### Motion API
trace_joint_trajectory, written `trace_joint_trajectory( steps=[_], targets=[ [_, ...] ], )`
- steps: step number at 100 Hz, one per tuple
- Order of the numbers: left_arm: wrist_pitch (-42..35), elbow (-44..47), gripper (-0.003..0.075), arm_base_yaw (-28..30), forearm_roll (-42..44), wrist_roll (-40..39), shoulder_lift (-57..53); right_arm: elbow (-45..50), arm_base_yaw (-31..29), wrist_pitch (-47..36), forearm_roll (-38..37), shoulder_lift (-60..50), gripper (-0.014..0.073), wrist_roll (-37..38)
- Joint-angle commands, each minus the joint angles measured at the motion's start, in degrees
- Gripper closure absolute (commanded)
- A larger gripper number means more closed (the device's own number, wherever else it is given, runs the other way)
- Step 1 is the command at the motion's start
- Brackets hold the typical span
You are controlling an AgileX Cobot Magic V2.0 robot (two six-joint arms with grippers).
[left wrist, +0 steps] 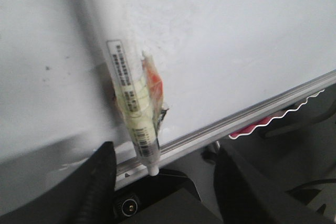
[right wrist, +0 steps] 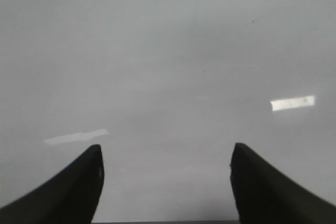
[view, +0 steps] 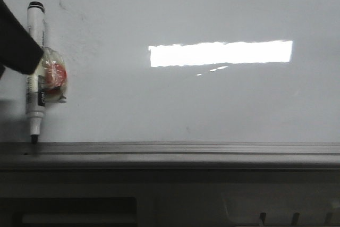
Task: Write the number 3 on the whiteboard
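Observation:
The whiteboard point(view: 212, 110) fills the front view, glossy and pale, with only faint smudges point(view: 66, 6) on it. No number 3 shows on it. A white marker point(view: 35, 67) with a black band and a wad of tape with red inside point(view: 53, 75) lies at the board's left, its tip at the rail. My left gripper point(left wrist: 164, 148) is open, its fingers point(left wrist: 100, 182) wide on either side of the marker's point(left wrist: 123, 72) tip end, not touching it. A dark part of my left arm point(view: 18, 41) shows beside the tape. My right gripper point(right wrist: 166, 148) hangs open over the bare whiteboard point(right wrist: 168, 66).
A grey metal rail point(view: 170, 150) runs along the board's near edge, with the dark robot base point(view: 159, 206) below it. A bright rectangular light reflection point(view: 220, 52) sits mid-board. A red and white scalloped strip point(left wrist: 273, 121) lies beyond the rail in the left wrist view.

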Motion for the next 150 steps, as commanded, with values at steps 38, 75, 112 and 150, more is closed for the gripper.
trace_joint_trajectory(
  steps=[38,75,112,150],
  targets=[
    [-9.54,-1.77,0.0538,-0.51,-0.74,-0.71,9.28,-2.15,-0.25,-3.72,-0.16,1.01,0.0134,-0.42],
    [-8.46,-4.09,0.0741,-5.15,-0.85,12.05,5.57,-3.67,1.51,-3.82,9.31,1.01,0.0134,-15.36],
    [-1.76,-7.57,0.0741,-25.31,0.97,50.41,-2.05,-14.26,14.48,7.94,41.8,16.16,0.0134,-64.03],
    [-1.89,-7.57,0.0741,-25.8,1.33,50.41,-2.05,-25.1,31.96,5.65,42.03,33.15,0.0134,-67.4]
  ],
)
